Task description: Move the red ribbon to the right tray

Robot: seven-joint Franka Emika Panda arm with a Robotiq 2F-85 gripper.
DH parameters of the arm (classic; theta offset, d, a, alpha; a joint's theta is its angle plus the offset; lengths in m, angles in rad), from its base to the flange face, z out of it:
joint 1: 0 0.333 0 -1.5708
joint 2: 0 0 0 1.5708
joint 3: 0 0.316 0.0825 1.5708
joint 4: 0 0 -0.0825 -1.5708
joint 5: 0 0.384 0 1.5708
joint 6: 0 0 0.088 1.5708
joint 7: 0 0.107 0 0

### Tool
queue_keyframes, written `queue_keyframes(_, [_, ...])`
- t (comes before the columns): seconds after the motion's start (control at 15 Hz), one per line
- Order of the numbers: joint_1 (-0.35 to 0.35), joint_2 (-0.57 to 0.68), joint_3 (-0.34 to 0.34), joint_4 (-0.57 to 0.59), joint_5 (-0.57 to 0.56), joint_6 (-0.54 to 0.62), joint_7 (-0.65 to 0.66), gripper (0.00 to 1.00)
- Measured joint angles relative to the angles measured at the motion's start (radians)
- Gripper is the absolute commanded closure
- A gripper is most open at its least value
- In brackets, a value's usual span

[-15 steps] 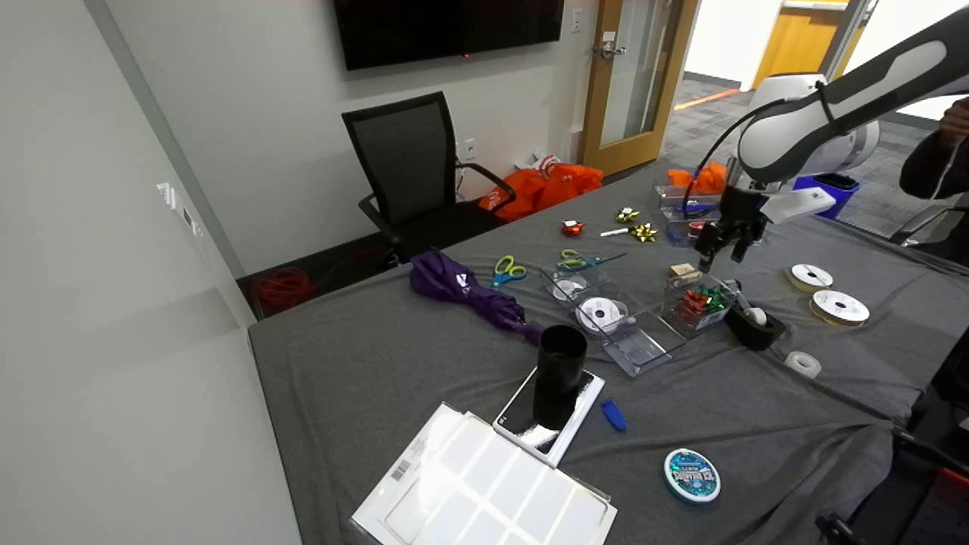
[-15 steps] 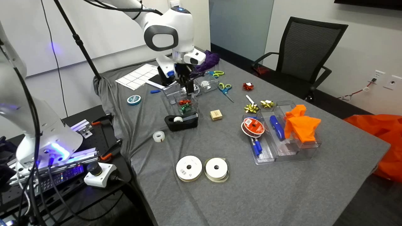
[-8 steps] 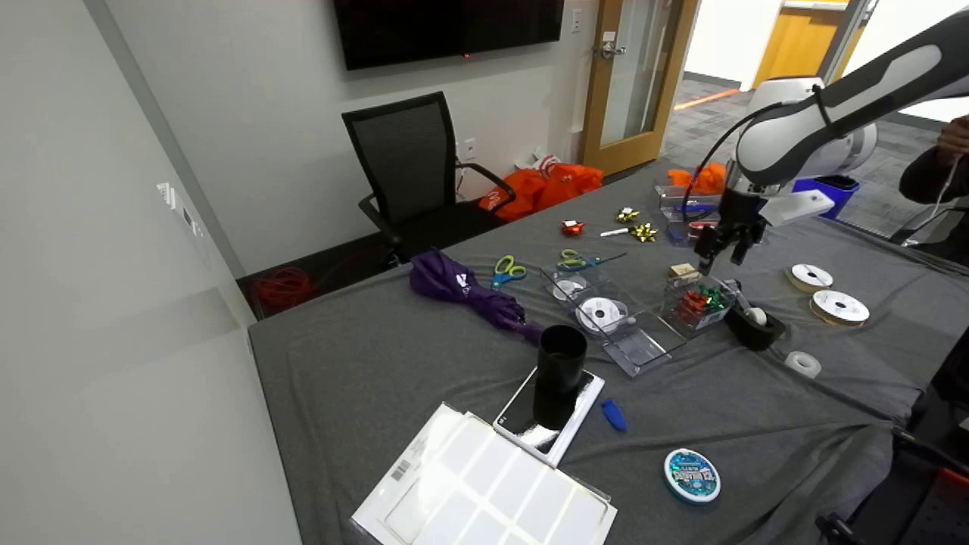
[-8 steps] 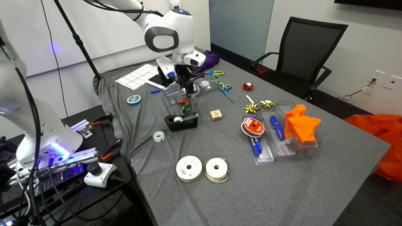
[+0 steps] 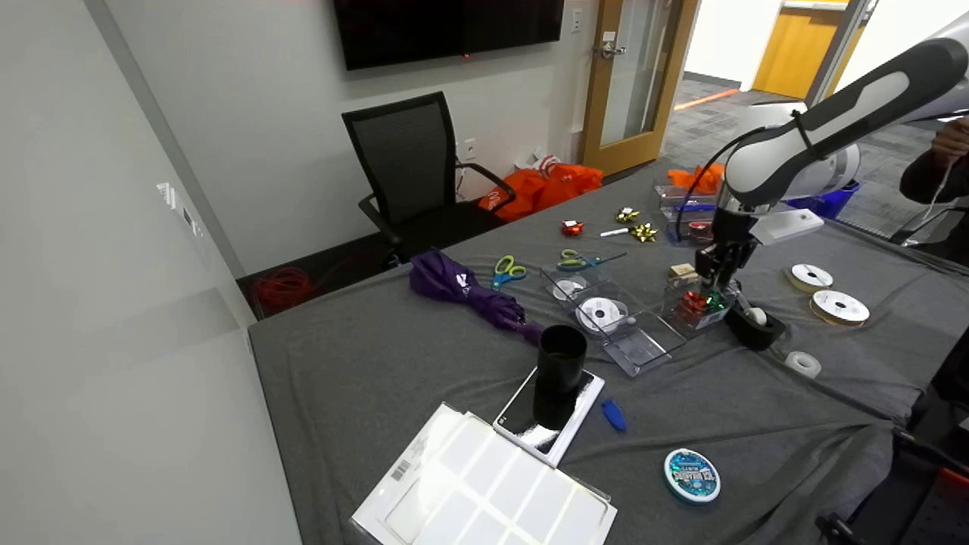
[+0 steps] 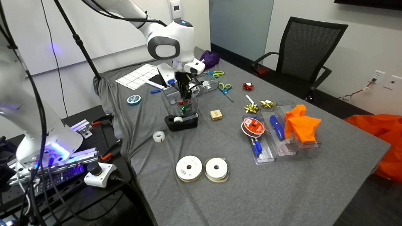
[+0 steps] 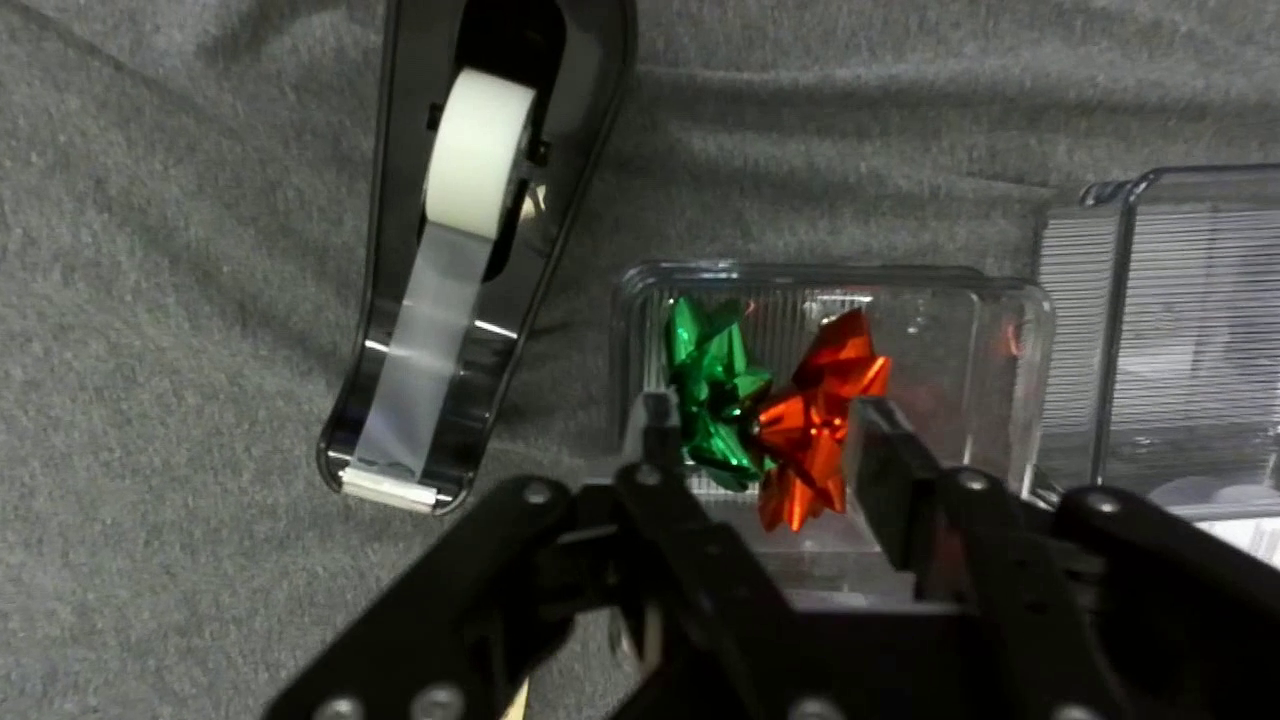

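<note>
The red ribbon, a shiny red bow (image 7: 805, 430), lies beside a green bow (image 7: 715, 390) in a small clear compartment (image 7: 930, 345). My gripper (image 7: 768, 425) points down over that compartment, its jaws partly spread. In the wrist view one fingertip stands by the green bow's outer side and the other by the red bow; whether they touch is unclear. Both exterior views show the gripper (image 6: 186, 96) low over the bows, partly covering the red bow (image 5: 692, 304). The right tray (image 6: 266, 153), clear plastic, holds a red-labelled spool (image 6: 253, 126), blue items and orange cloth (image 6: 302, 125).
A black tape dispenser (image 6: 181, 123) stands right beside the compartment, and a small wooden block (image 6: 216, 115) sits nearby. Two white spools (image 6: 189, 168) lie on the grey table. Gold bows (image 6: 251, 108), another red bow (image 6: 247, 86) and scissors (image 6: 225, 88) are farther back.
My gripper has come down into the area of the small compartment, and its jaws have moved closer together. The bows and trays look unmoved.
</note>
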Motion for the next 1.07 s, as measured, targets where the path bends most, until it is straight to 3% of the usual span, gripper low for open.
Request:
queue_keyframes(0.2, [0.000,0.006,0.006,0.001,0.004,0.000,0.009,0.78])
queue_keyframes(0.33, [0.000,0.006,0.007,0.001,0.005,0.000,0.013,0.53])
queue_keyframes(0.8, [0.000,0.009,0.007,0.002,0.004,0.026,0.038,0.27])
queue_keyframes(0.87, [0.000,0.013,0.007,0.002,0.004,0.036,0.044,0.26])
queue_keyframes(1.07, [0.000,0.034,0.007,0.010,0.003,0.056,0.058,0.35])
